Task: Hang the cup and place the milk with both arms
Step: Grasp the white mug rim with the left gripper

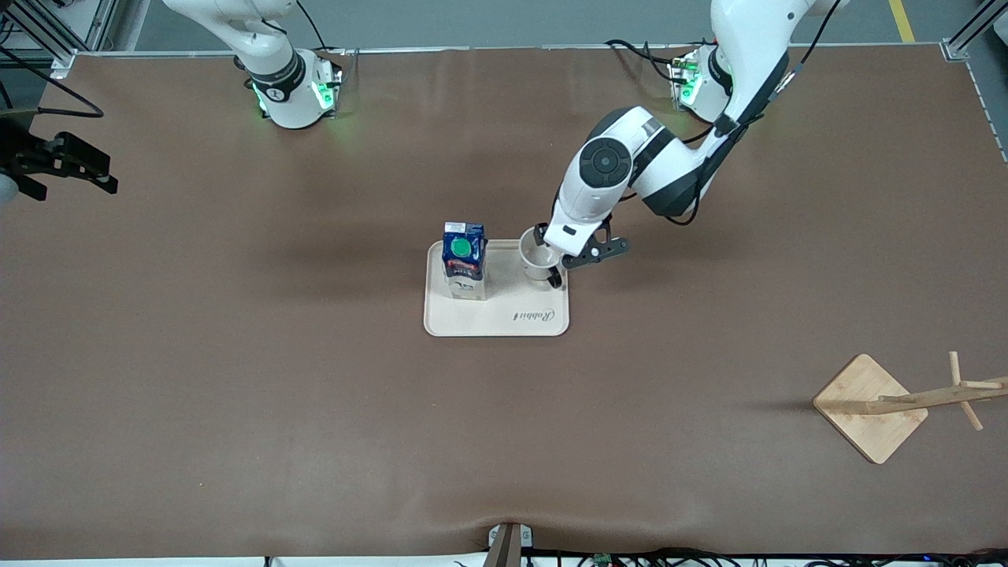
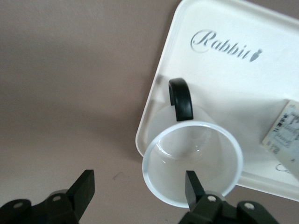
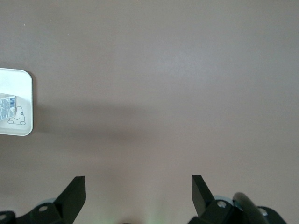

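Note:
The white cup (image 1: 532, 252) stands on a pale tray (image 1: 504, 319), at the corner toward the left arm's end, with its black loop handle (image 2: 181, 99) toward the front camera. The milk (image 1: 463, 260) stands upright on the same tray, beside the cup. My left gripper (image 1: 549, 257) is open just above the cup (image 2: 191, 163). One finger (image 2: 192, 186) is over the cup's mouth and the other is outside the rim over the table. My right gripper (image 1: 98, 175) is open and empty, and waits over bare table at the right arm's end.
A wooden rack (image 1: 870, 405) with pegs on a square base stands near the front camera at the left arm's end. The right wrist view shows brown table and a corner of the tray (image 3: 25, 100).

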